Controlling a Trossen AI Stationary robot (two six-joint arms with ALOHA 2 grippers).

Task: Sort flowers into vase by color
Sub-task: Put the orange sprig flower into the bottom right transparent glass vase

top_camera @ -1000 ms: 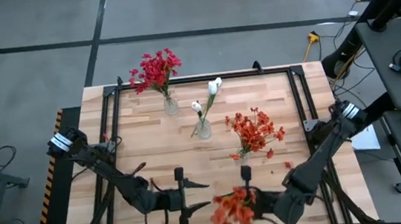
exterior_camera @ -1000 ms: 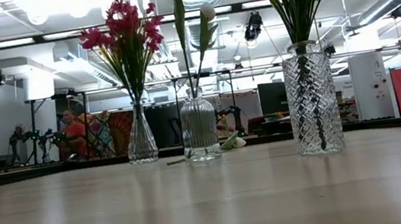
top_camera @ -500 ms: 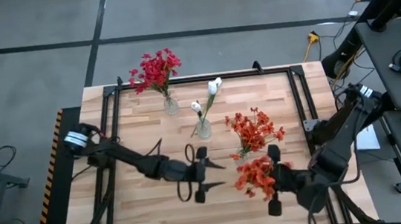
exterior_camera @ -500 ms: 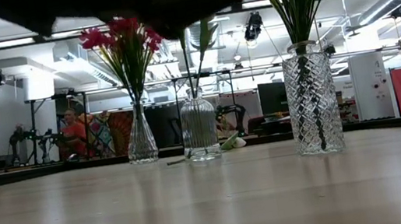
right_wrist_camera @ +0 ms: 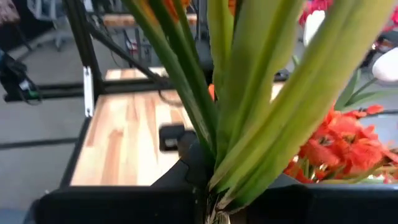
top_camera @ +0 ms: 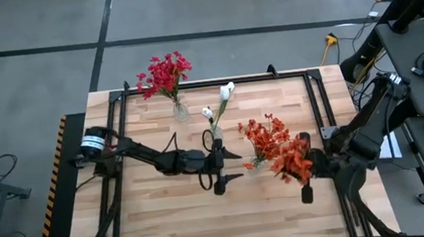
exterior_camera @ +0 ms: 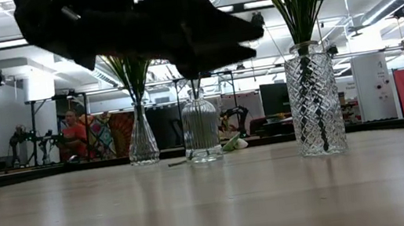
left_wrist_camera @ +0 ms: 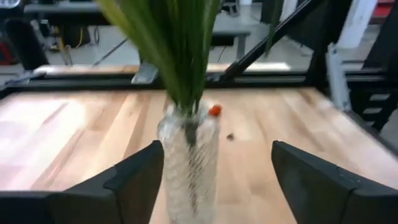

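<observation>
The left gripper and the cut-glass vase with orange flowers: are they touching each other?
Apart. The left wrist view shows the open left gripper with clear gaps between its fingers and the vase.

Bench (top_camera: 166,210) of pale wood strips, smooth, faintly shiny in the low view. Vases of clear glass: one cut in a diamond pattern (exterior_camera: 315,97), one ribbed (exterior_camera: 201,129), one plain and slim (exterior_camera: 143,141). Flowers (top_camera: 291,157) with cloth-like orange petals and glossy plastic-looking green stalks (right_wrist_camera: 261,112). Fingers (left_wrist_camera: 134,180) of matt black plastic. Frame (top_camera: 117,116) of black metal.
</observation>
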